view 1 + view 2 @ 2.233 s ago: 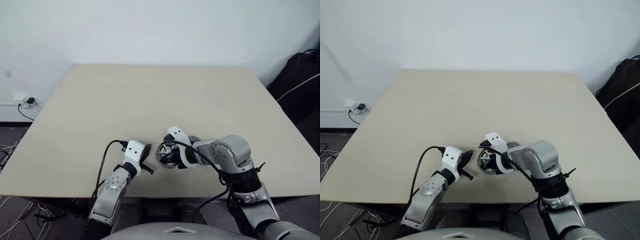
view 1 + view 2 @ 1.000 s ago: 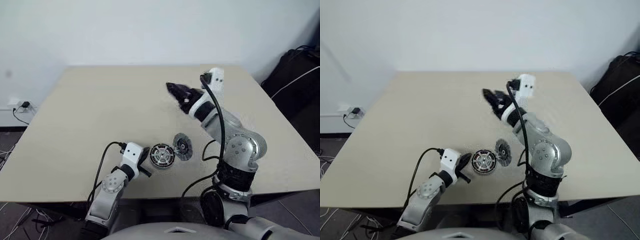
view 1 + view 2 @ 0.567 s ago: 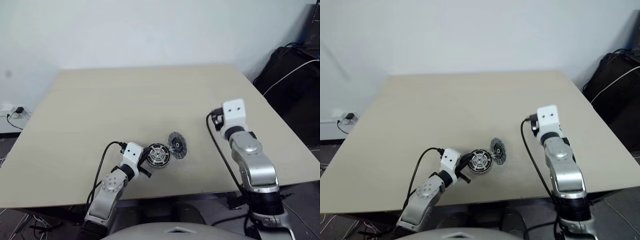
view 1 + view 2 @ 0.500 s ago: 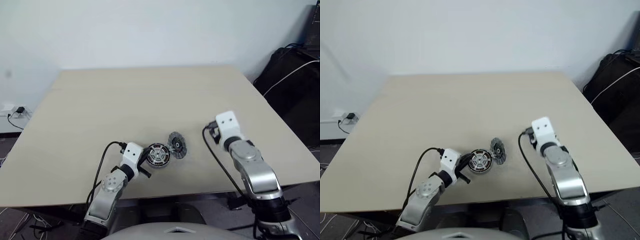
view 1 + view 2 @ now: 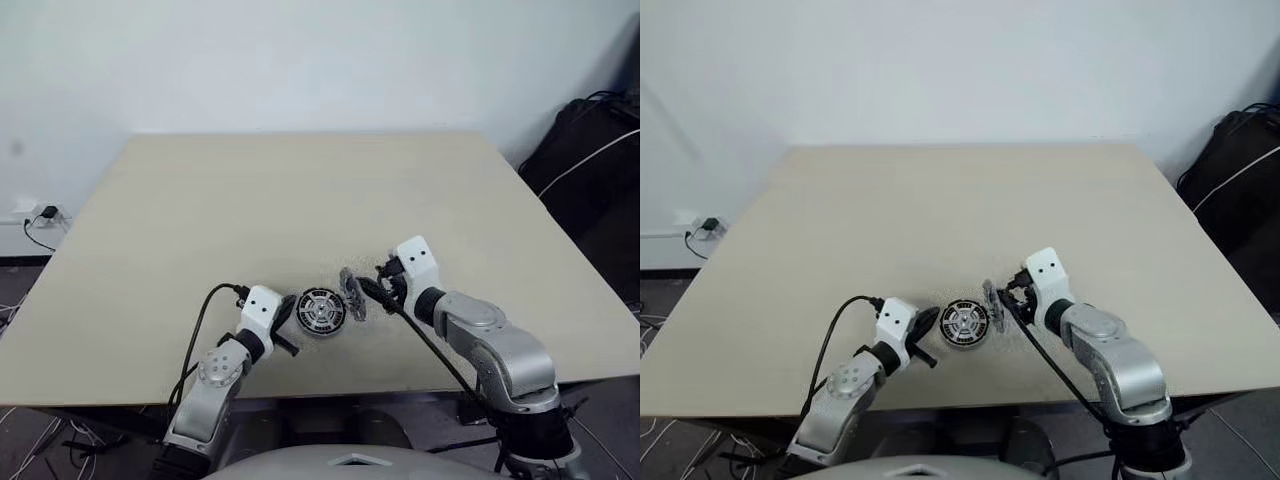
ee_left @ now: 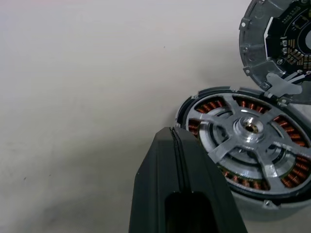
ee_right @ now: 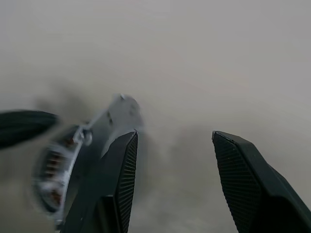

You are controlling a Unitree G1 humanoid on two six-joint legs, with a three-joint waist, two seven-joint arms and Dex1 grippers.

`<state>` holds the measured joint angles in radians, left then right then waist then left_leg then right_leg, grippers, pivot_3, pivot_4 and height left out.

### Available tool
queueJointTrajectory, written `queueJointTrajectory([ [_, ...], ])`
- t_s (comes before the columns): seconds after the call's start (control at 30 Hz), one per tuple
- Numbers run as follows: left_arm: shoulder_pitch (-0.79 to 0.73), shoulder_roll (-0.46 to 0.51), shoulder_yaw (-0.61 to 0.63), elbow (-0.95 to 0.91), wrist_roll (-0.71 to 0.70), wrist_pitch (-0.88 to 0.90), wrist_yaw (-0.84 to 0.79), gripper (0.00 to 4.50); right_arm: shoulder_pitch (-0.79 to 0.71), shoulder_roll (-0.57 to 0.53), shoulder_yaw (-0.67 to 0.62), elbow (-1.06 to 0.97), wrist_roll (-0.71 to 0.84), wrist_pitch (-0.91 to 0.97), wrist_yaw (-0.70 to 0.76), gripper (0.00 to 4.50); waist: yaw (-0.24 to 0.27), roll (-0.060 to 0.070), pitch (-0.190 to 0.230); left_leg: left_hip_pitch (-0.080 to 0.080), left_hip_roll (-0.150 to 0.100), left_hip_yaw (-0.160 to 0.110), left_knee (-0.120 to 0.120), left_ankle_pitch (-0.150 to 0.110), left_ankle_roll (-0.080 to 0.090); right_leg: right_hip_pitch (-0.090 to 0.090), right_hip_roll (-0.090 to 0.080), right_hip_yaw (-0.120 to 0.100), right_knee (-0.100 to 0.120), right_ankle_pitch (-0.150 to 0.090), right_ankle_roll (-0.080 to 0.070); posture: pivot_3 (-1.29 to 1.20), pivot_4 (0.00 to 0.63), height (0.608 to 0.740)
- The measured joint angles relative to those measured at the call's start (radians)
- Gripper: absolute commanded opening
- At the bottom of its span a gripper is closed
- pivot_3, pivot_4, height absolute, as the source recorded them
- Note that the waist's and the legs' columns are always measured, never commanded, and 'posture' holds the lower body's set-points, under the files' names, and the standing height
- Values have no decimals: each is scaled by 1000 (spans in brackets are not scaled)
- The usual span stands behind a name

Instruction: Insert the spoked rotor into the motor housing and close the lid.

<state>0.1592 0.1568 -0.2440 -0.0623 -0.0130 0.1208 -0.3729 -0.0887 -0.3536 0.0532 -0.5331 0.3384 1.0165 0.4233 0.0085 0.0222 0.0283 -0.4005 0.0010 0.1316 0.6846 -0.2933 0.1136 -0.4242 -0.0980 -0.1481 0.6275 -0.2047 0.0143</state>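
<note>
Spoked rotor [image 6: 245, 145] seated in motor housing [image 5: 322, 311], lower centre of head views; lid [image 5: 352, 294] leans tilted against its right rim; left gripper [image 6: 177, 145] pinched together beside housing; right gripper [image 7: 172, 170] apart, empty, near lid; your risk: a finger clips the lid, toppling it aside.

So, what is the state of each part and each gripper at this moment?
spoked rotor: seated in the housing.
motor housing: open, flat on table.
lid: off, tilted on edge beside housing.
left gripper: jaws shut, empty.
right gripper: jaws open, empty, near lid.
</note>
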Motion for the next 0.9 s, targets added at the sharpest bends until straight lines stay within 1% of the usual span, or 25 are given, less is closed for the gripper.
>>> queueJointTrajectory([
  [0.1, 5, 4, 0, -7, -6, -3, -5, 0, -7, -9, 1, -20, 43, 24, 28, 2614, 5, 0, 0, 0, 0, 0, 0, 0, 0, 0, 0, 0, 0, 0, 0, 0, 0, 740],
  [0.47, 17, 26, 0, -18, -6, -47, -25, 0, -3, -13, 51, 45, 76, 27, 44, 2614, 7, 0, -1, 0, 0, 0, 0, 0, 0, 0, 0, 0, 0, 0, 0, 0, 0, 740],
  [0.7, 16, 29, -2, -18, -6, -48, -31, 0, -14, 11, 108, 171, 72, -35, 57, 2614, 7, 0, -1, 0, 0, 0, 1, 0, -1, 1, -1, 0, 0, 0, 0, 0, 0, 740],
  [0.77, 16, 28, -3, -18, -6, -48, -32, 0, -43, 25, 128, 221, 63, -63, 56, 2614, 6, 0, -1, 0, 0, 0, 1, 3, -5, 1, -1, 0, 0, 0, 0, 0, 0, 740],
  [0.9, 16, 29, -3, -18, -6, -48, -35, 0, -96, 38, 138, 290, 31, -103, 47, 2614, 8, 0, -1, 0, 0, 0, 1, 3, -5, 1, -1, 0, 0, 1, 0, 0, 0, 740],
])
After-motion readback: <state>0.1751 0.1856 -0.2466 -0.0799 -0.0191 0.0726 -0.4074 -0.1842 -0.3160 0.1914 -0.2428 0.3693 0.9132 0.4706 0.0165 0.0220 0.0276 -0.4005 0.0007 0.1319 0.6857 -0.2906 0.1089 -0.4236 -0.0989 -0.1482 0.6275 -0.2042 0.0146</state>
